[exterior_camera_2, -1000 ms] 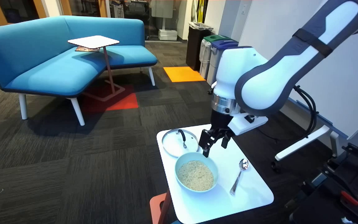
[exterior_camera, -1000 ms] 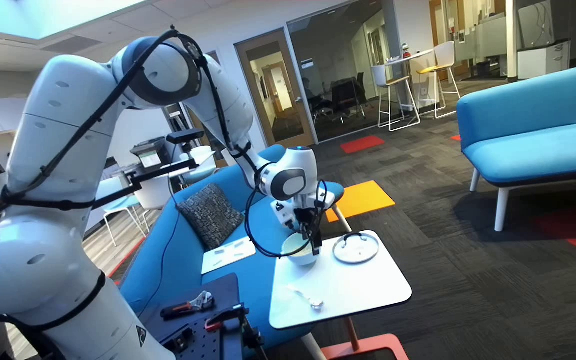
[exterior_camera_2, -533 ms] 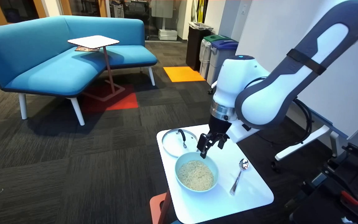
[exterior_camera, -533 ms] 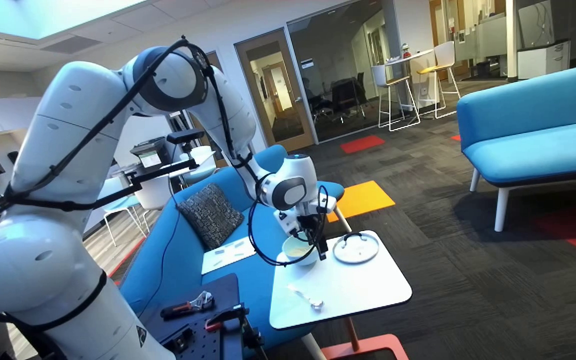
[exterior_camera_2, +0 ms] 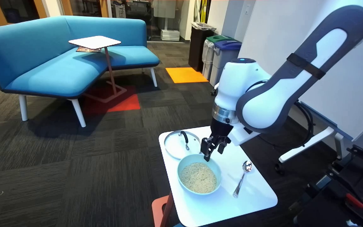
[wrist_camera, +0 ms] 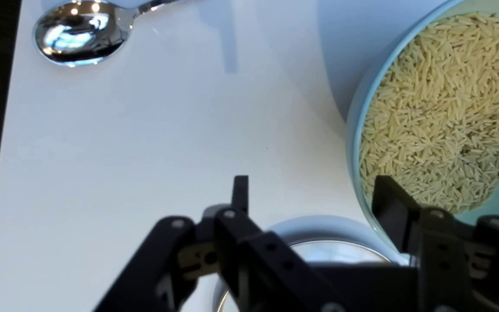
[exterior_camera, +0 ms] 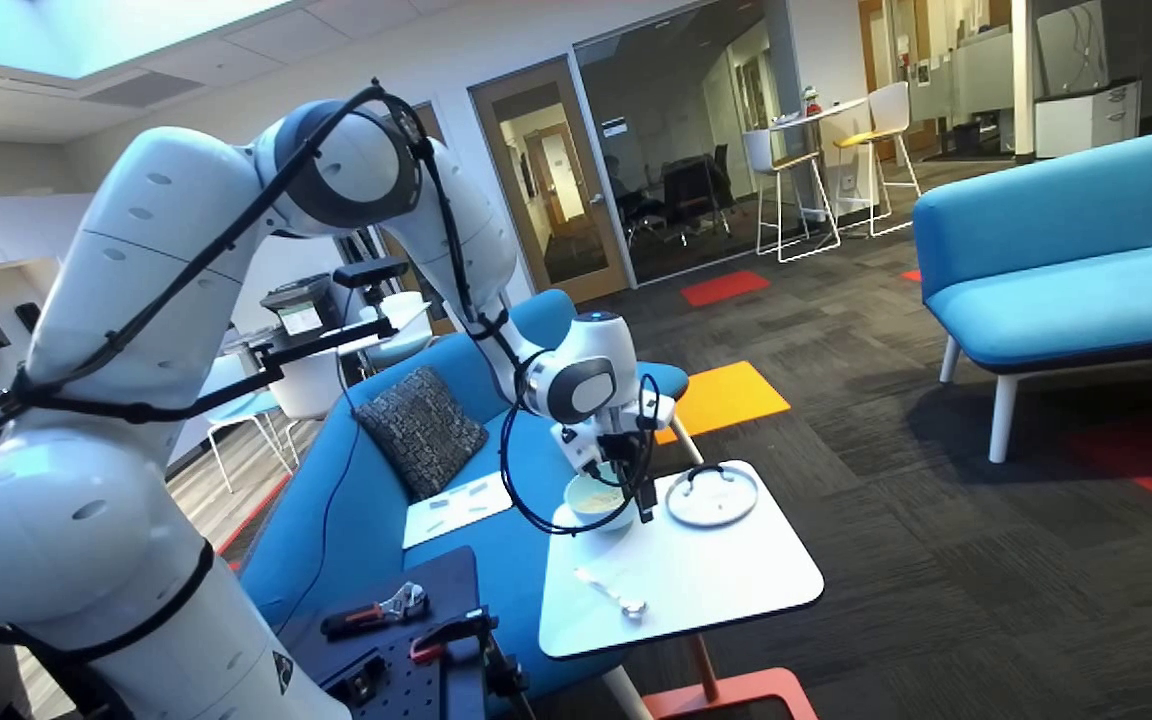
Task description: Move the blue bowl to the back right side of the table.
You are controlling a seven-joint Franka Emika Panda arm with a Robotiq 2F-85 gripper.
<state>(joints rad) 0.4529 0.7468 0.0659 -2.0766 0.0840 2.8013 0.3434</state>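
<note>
Blue bowl [exterior_camera_2: 187, 160] sits upright on the white table [exterior_camera_2: 232, 209], near one edge, pale grains [exterior_camera_2: 198, 178] inside. Gripper [wrist_camera: 310, 190] is right at the bowl, fingers [wrist_camera: 241, 195] spread wide. In the wrist view the bowl's rim passes between them: one fingertip overlaps the grains, the other is over the tabletop. Can't tell if either touches the bowl. Glass lid [exterior_camera_2: 175, 149] with dark handle [exterior_camera_2: 185, 139] lies flat just beside the bowl; contact between the two unclear. In the wrist view the gripper hides part of the lid. Spoon [exterior_camera_2: 242, 179] lies on the table too, apart from both bowl and lid. Arm [exterior_camera_2: 263, 105] reaches in above the table. In an exterior view a blue sofa [exterior_camera: 368, 490] with a gray pillow [exterior_camera: 421, 432] stands by the table; another blue sofa [exterior_camera: 1086, 290] is well apart, across the dark floor [exterior_camera: 936, 560].
</note>
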